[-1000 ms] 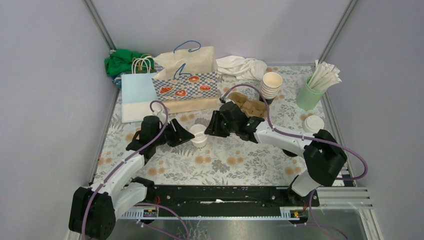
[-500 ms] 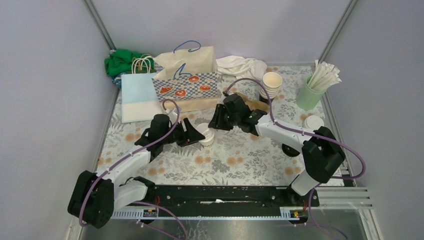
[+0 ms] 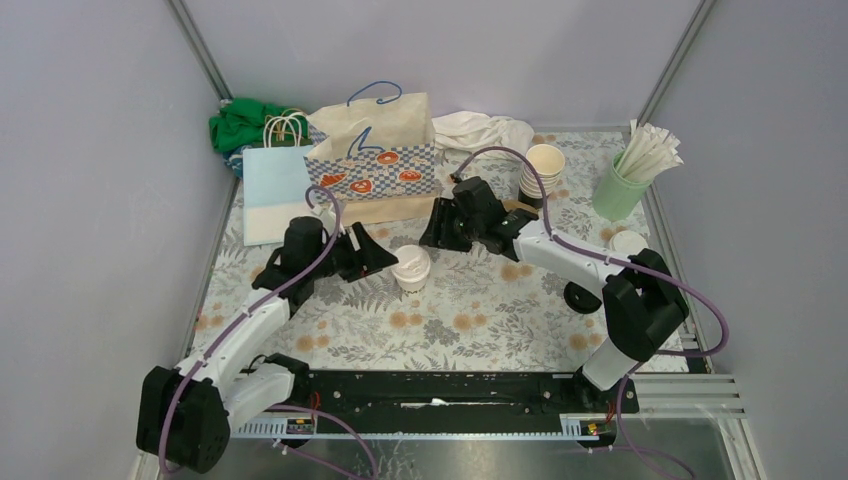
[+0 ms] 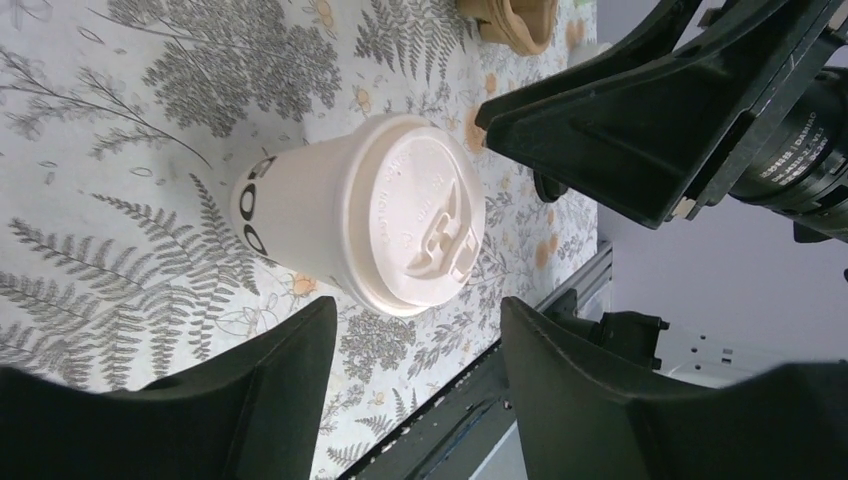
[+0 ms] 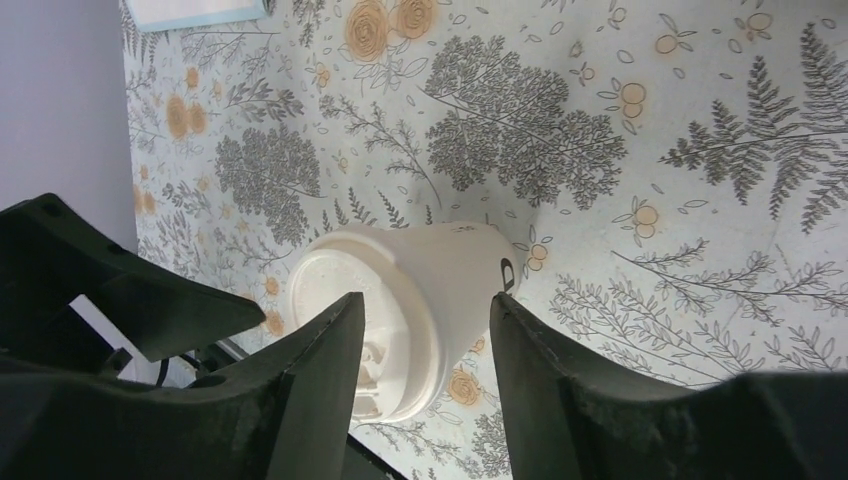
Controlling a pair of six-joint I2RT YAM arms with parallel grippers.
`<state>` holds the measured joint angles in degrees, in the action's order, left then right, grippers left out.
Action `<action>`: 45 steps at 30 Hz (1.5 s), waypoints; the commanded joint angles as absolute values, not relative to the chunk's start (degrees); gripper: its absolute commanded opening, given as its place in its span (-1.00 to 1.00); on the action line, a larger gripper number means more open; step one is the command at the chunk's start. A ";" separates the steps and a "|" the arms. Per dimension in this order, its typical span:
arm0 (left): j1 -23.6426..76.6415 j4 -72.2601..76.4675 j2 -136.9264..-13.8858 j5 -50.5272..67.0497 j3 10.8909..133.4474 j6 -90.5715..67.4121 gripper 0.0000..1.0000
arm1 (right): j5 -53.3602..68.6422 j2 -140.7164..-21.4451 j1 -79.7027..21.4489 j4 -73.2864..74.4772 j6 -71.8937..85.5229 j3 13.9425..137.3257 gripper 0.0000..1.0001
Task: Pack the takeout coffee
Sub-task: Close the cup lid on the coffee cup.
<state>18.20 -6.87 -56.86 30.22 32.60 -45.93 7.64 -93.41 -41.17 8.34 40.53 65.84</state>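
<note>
The lidded cup [image 3: 411,268] stands alone on the flowered table [image 3: 480,312], since the left gripper [image 3: 383,262] has let go and drawn back, and the right gripper [image 3: 432,240] has retreated, both with jaws apart.

- Top view: bright, even, diffuse light from overhead; lavender walls [image 3: 100,150] lit uniformly, no hot spots.
- Shadows are soft and short, with faint grey patches on the floral tablecloth [image 3: 470,320] under both arms.
- Metal strip [image 3: 480,455] at the near edge shows a dull sheen, no hard glare.
- Left wrist view: lidded cup [image 4: 380,225] sharp, lid embossing readable, white not clipped. Left gripper [image 4: 418,305] fingers [image 4: 230,400] near-black, little surface detail, slightly soft.
- Right wrist view: cloth print crisp; pale shadow just beside the cup. Right gripper [image 5: 425,300] fingers [image 5: 600,400] dark, edges soft.
</note>
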 commanded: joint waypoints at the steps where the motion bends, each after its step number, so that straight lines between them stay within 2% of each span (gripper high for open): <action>1: 15.08 -9.28 -56.36 31.91 36.37 -42.50 0.14 | 7.19 -91.51 -40.43 10.36 38.27 68.28 0.14; 3: 13.03 -8.73 -57.07 33.20 36.32 -42.06 -0.09 | 6.79 -89.93 -40.34 10.79 38.35 67.42 0.06; 5: 10.96 -7.74 -58.10 34.74 36.15 -41.84 -0.20 | 6.83 -88.26 -40.34 10.55 39.06 65.64 -0.06; 8: 9.03 -5.69 -58.66 36.09 35.64 -41.96 -0.23 | 7.18 -85.12 -40.34 8.96 40.94 61.72 -0.20; 14: 8.26 -0.48 -60.72 37.78 34.24 -43.35 -0.27 | 9.21 -82.99 -40.34 4.33 44.40 55.84 -0.35; 33: 9.76 9.39 -67.14 38.85 30.15 -47.34 -0.41 | 14.58 -88.01 -40.34 0.59 45.99 55.63 -0.44; 45: 11.16 10.53 -69.71 38.63 29.77 -47.54 -0.49 | 15.18 -89.29 -40.34 0.77 45.88 56.33 -0.47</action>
<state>10.81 7.53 -69.23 37.82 30.22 -47.70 13.63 -88.58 -40.60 1.91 45.91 54.46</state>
